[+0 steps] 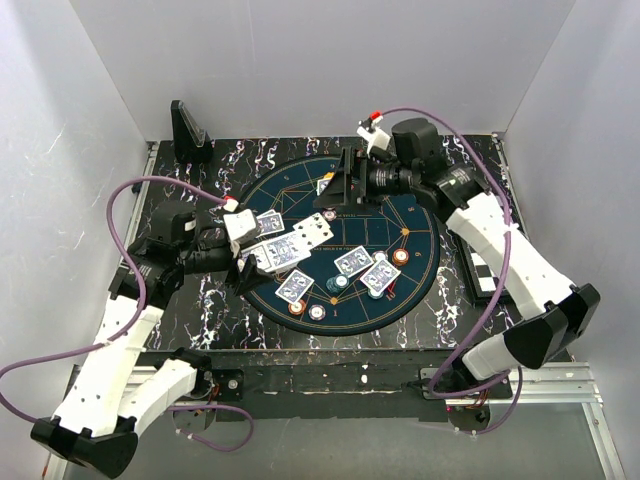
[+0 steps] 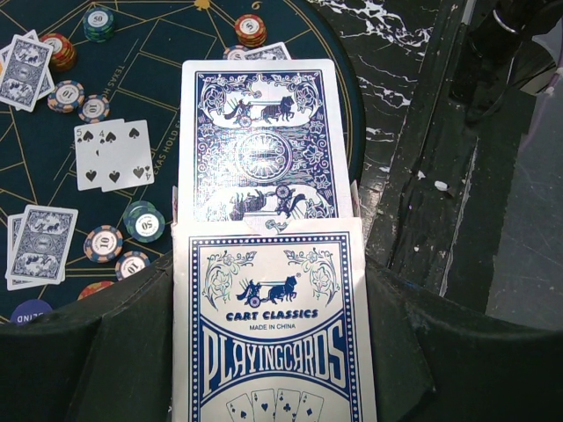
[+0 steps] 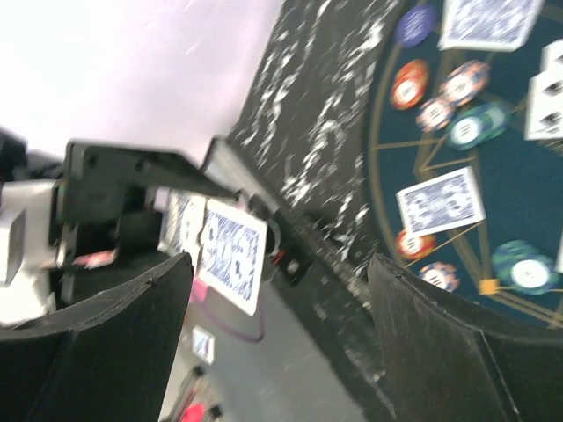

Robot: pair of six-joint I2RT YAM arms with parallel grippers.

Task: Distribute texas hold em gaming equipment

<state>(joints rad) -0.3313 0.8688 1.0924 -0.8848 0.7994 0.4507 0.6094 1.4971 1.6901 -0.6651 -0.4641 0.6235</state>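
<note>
My left gripper (image 1: 248, 262) (image 2: 268, 264) is shut on a blue-white playing-card box (image 2: 273, 343), held over the left edge of the round dark-blue mat (image 1: 415, 225). A stack of blue-backed cards (image 2: 259, 141) sticks out of the box's far end. On the mat lie face-down cards (image 1: 353, 262) (image 3: 440, 200), two face-up spade cards (image 2: 113, 154) and striped poker chips (image 1: 400, 258) (image 2: 104, 243) (image 3: 409, 83). At the mat's far side, my right gripper (image 1: 345, 185) (image 3: 277, 264) hangs open with nothing between its fingers. A face-down card (image 1: 325, 185) lies just left of it.
A black upright stand (image 1: 188, 125) sits at the back left corner. A black-white chessboard (image 1: 485, 275) lies at the table's right edge beside my right arm. White walls enclose the black marbled table (image 1: 220, 300) on three sides.
</note>
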